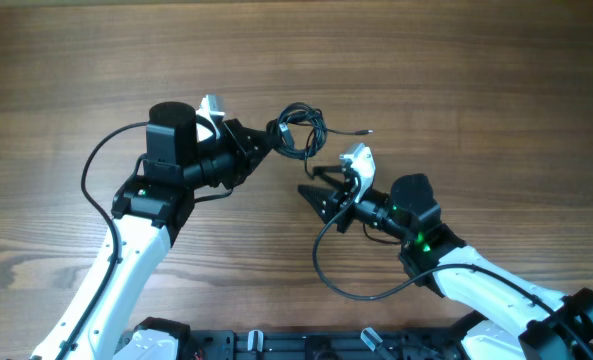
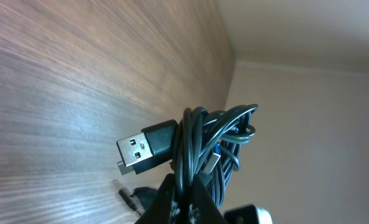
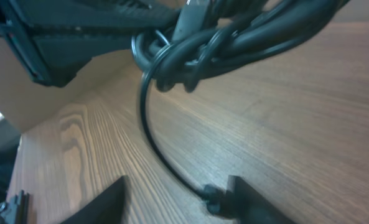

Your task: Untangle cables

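Observation:
The cables [image 1: 298, 128] are a knotted bundle of thin black wires. My left gripper [image 1: 274, 136] is shut on the bundle and holds it well above the table. In the left wrist view the bundle [image 2: 212, 140] rises from the shut jaws [image 2: 187, 198], with a USB plug [image 2: 144, 148] sticking out to the left. One strand ends in a small plug [image 1: 366, 131] to the right. My right gripper [image 1: 312, 182] is open just below the bundle. In the right wrist view a strand [image 3: 152, 127] drops from the bundle [image 3: 234, 40] and its plug end [image 3: 212, 199] lies between the open fingers [image 3: 178, 200], close to the right finger.
The wooden table [image 1: 456, 70] runs all round. The thicker black arm cable [image 1: 326, 270] loops beside the right arm, and another [image 1: 94, 170] curves beside the left arm. A black rail [image 1: 276, 345] lines the front edge.

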`<state>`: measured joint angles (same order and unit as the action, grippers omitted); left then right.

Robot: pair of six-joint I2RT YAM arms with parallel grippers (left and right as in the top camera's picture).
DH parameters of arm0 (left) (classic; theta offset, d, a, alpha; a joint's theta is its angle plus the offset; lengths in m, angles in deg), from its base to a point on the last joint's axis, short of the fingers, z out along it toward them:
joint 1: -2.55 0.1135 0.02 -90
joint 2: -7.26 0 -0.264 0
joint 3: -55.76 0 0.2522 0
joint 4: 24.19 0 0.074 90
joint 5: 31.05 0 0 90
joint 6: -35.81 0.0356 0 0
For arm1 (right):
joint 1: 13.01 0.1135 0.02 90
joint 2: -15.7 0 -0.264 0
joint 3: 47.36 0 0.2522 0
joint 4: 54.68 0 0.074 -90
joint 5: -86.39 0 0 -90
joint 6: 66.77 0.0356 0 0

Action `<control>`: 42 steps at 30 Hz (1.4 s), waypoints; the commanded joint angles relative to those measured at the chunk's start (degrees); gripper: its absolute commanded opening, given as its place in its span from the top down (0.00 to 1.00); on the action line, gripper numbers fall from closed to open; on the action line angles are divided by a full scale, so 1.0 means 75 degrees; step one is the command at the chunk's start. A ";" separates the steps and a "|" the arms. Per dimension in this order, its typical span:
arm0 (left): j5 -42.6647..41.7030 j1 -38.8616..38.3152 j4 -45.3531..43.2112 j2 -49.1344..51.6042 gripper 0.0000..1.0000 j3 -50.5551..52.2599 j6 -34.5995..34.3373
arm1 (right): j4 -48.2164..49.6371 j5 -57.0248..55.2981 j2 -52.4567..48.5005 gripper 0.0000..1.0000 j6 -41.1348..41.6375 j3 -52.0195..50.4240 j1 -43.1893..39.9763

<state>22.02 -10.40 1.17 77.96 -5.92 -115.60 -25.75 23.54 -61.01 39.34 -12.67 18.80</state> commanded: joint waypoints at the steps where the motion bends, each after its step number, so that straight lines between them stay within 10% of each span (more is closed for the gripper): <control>1: -0.0685 0.0050 -0.0023 -0.0085 0.96 -0.0055 -0.0050 | 0.0017 -0.0420 -0.0032 0.84 -0.0012 0.0047 0.0117; 12: 0.0239 0.0041 -0.0032 -0.0082 0.96 -0.0055 0.0070 | 0.0393 0.1848 -0.0032 0.96 0.3319 0.0047 0.0149; 21: 0.1125 0.0041 0.0466 -0.0076 0.96 -0.0052 0.2669 | 0.2830 0.3217 -0.0029 0.96 0.5936 0.0050 -0.0784; 35: 0.1137 -0.1291 0.0924 -0.0067 0.96 -0.0052 0.3733 | 0.1040 -0.1049 -0.0029 0.95 0.3398 0.0050 -0.0790; 42: 0.1134 -0.1306 0.0764 -0.0067 0.96 -0.0052 0.2060 | -0.0099 -0.1046 -0.0032 0.95 0.2769 0.0050 -0.0539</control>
<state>30.89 -19.87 8.42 77.96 -5.94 -94.98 -24.76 17.99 -61.12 62.32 -12.56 13.38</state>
